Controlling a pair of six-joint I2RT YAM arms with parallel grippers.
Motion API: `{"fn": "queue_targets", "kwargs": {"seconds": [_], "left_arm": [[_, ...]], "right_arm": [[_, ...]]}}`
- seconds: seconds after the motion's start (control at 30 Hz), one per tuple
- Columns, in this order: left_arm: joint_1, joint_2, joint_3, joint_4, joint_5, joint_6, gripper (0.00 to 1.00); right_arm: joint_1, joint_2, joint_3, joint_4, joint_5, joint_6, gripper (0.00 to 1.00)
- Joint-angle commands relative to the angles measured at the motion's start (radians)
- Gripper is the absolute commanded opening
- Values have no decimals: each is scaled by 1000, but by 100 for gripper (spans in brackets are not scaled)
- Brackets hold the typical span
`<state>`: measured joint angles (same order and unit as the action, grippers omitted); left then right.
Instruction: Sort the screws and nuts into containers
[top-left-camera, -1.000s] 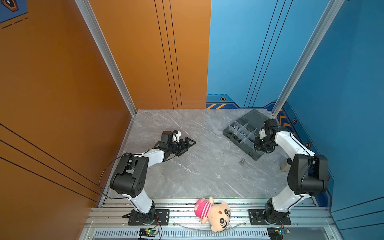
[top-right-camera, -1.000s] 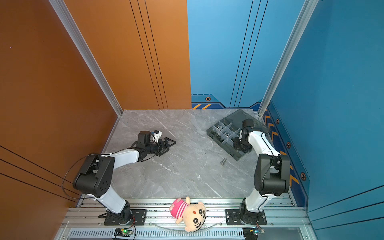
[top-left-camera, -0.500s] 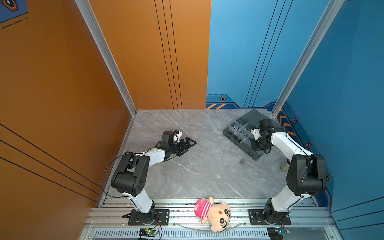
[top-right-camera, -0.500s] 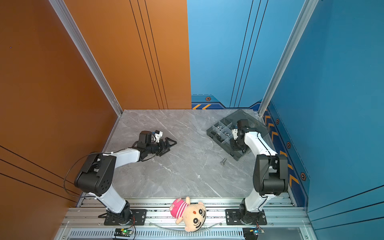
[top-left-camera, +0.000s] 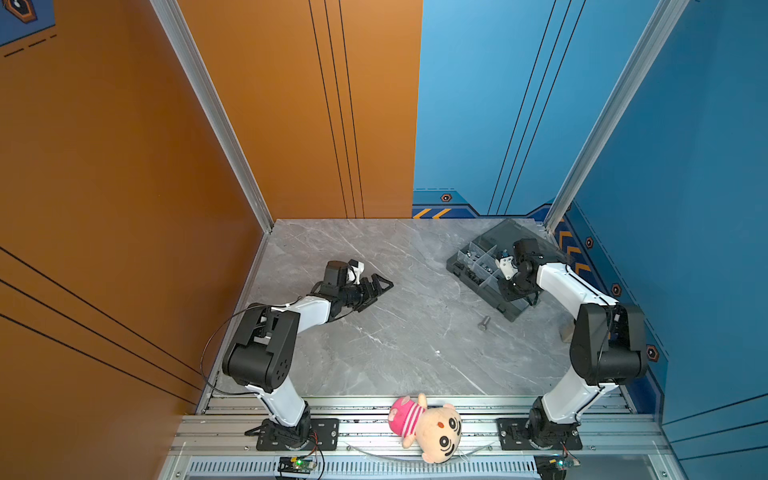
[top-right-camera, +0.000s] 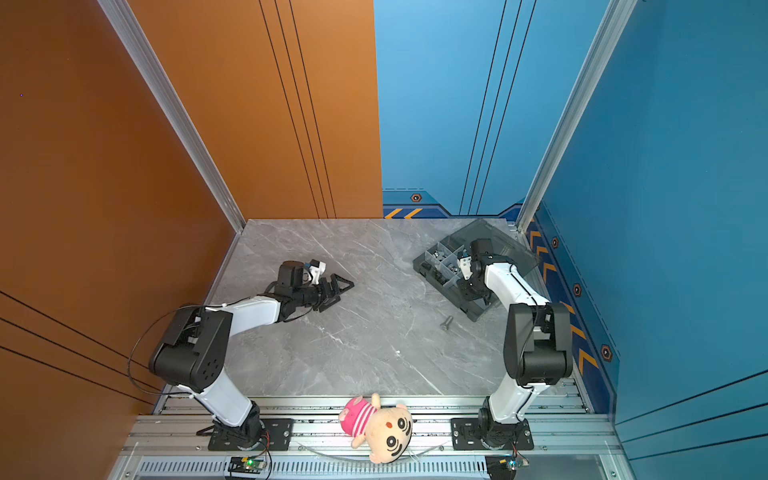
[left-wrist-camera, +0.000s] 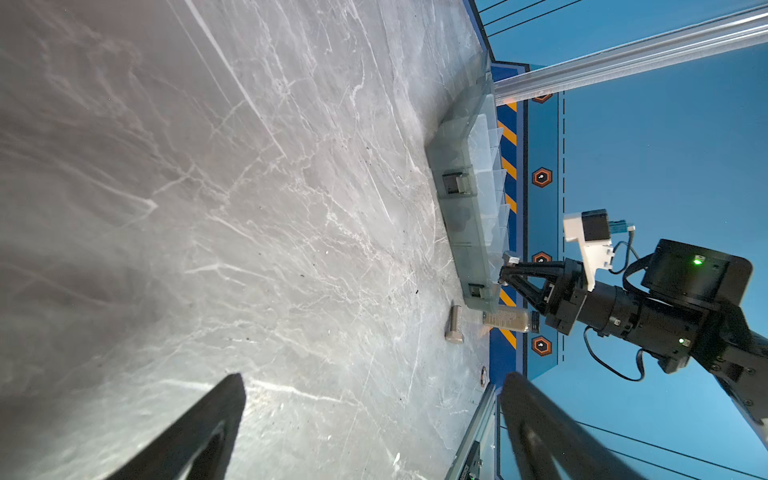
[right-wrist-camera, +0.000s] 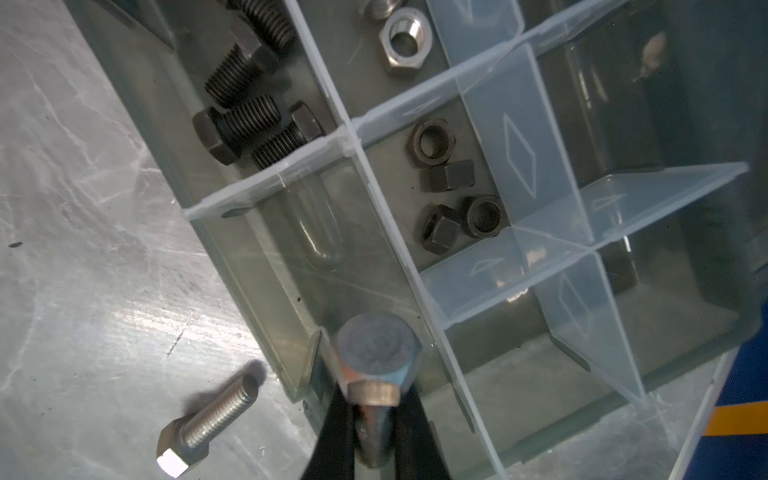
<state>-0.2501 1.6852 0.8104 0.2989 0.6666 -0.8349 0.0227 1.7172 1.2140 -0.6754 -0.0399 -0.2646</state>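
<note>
The right gripper (right-wrist-camera: 374, 401) is clamped narrow on a silver hex bolt (right-wrist-camera: 378, 353). Its two black fingers (right-wrist-camera: 332, 428) pinch the threaded shank just under the head, and the head sticks out beyond the fingertips. The bolt hangs over the organizer box (right-wrist-camera: 232, 257), above the corner compartment of the row along the box's outer wall, close to the clear divider (right-wrist-camera: 457, 374) on that compartment's inner side. Whether the head sits below the box's rim I cannot tell. In the left wrist view the fingertips meet the box at about rim height, at that same end.

Inside the box, the next compartment along the outer row holds black bolts (right-wrist-camera: 245, 104). Across the long divider from them lie silver nuts, and one compartment back toward the corner lie dark nuts.

A loose silver bolt (right-wrist-camera: 208, 419) lies on its side on the table (right-wrist-camera: 83, 249), just outside the box's outer wall and near the corner under the gripper, not touching the box. Both top views show it just off that corner. A small jar (left-wrist-camera: 507, 320) stands upright beside the same end of the box.

The left gripper (top-left-camera: 382, 286) sits well apart from the box, low over the table, its fingers (left-wrist-camera: 208, 428) spread wide and holding nothing.
</note>
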Motion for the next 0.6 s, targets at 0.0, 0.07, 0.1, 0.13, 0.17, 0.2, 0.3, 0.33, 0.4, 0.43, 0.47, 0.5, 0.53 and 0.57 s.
{"fn": "queue_targets", "kwargs": {"seconds": [0.0,0.07,0.1,0.13,0.17,0.2,0.3,0.33,0.4,0.43,0.47,0.5,0.53,0.57], "left_arm": [[-8,4,18,9,13,15,98],[-6,4,17,9,13,14,98],[-7,2,15,9,13,13,98],[-6,2,16,8,13,14,98],[-6,2,16,9,13,14,98],[-7,2,16,8,12,14,98],[-7,2,15,9,12,14,98],[-7,3,15,8,12,14,98],[-7,2,15,9,12,14,98],[-8,2,15,9,13,14,98],[-7,1,15,9,13,15,98],[-7,1,15,9,13,14,98],[-7,1,15,9,13,14,98],[-6,0,13,9,13,14,98]], "right_arm": [[19,22,14,-6,39,-21,3],[26,31,17,-7,47,-19,6],[28,34,17,-7,49,-17,10],[29,36,19,-7,53,-15,13],[31,37,18,-7,57,-11,16],[31,36,20,-10,56,-9,19],[31,31,24,-10,59,4,25],[31,28,24,-12,56,6,26],[31,20,25,-12,53,14,29],[31,17,25,-13,52,17,30],[31,12,26,-15,53,23,31],[31,3,27,-15,56,32,31],[31,-5,28,-18,56,38,32],[31,-17,28,-19,53,49,32]]}}
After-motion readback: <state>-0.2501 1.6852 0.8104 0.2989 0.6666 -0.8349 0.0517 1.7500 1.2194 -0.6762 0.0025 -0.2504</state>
